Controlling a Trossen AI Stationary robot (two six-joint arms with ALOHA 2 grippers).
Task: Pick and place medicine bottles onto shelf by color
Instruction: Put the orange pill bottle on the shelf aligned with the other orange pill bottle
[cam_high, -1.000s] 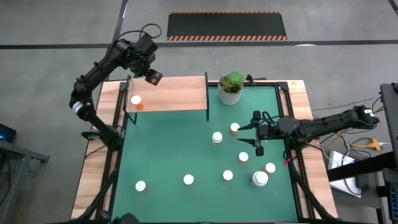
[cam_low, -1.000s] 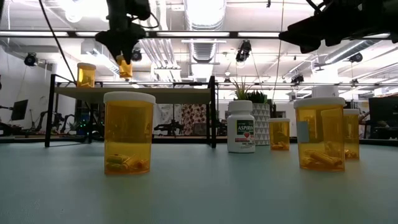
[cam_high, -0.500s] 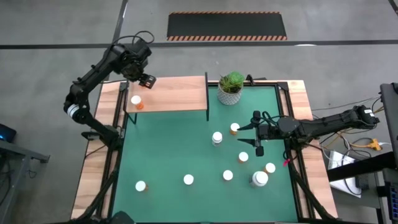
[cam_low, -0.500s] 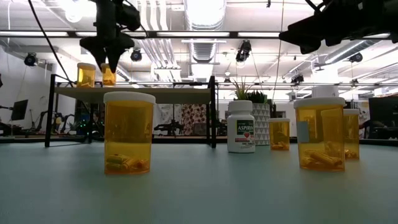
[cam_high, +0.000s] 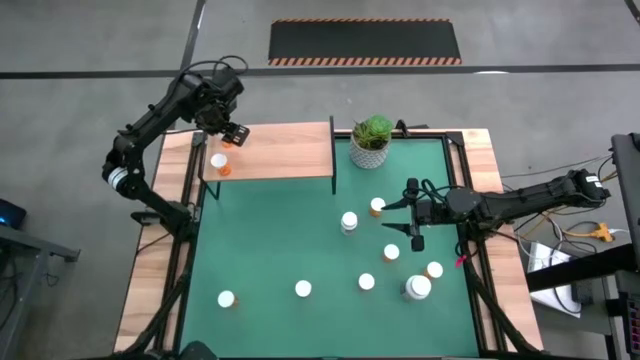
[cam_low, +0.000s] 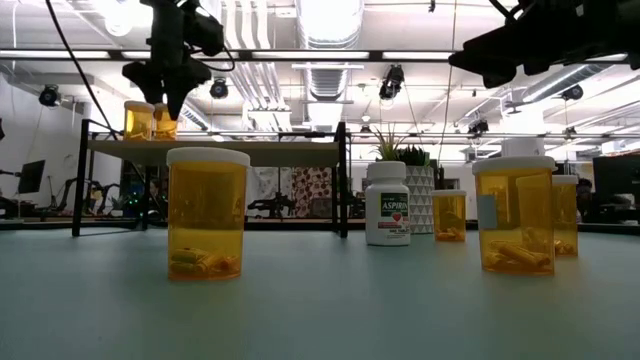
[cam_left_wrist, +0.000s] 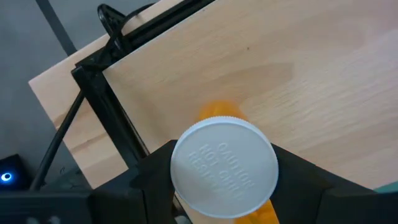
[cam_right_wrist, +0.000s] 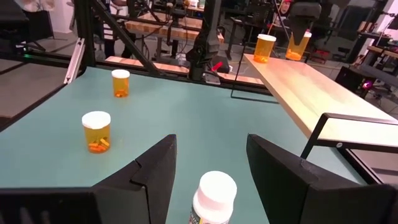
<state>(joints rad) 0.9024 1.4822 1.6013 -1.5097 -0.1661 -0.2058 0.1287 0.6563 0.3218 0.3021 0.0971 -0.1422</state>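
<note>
The shelf (cam_high: 285, 150) stands at the table's far left. One orange medicine bottle (cam_high: 219, 163) stands on the board near its left end. My left gripper (cam_high: 232, 134) hangs over the shelf's far left corner, opening around a second orange, white-capped bottle (cam_low: 165, 122) beside the first one (cam_low: 138, 120). My right gripper (cam_high: 400, 215) stays level and open above the green mat on the right. A white bottle (cam_right_wrist: 213, 194) stands on the mat ahead of it, and an orange one (cam_high: 377, 206) stands close by. My left gripper has the bottle's top end between its two fingers, at the white cap (cam_left_wrist: 224, 168). The fingers point down from above. The orange body (cam_right_wrist: 297, 46) is below them, nearly upright, its base level with the board. Whether the base touches the board, I cannot tell.
A potted plant (cam_high: 371, 140) stands beside the shelf's right posts. Several orange bottles stand on the mat, among them one at the near left (cam_high: 226, 298) and one at the near middle (cam_high: 303, 289), and a wider white one stands at the near right (cam_high: 417, 288). Bare mat lies under and in front of the shelf.
My left gripper has carried the orange bottle toward the shelf's left end and down. The bottle, earlier well above the board, now sits at board level right beside the bottle that stood there.
</note>
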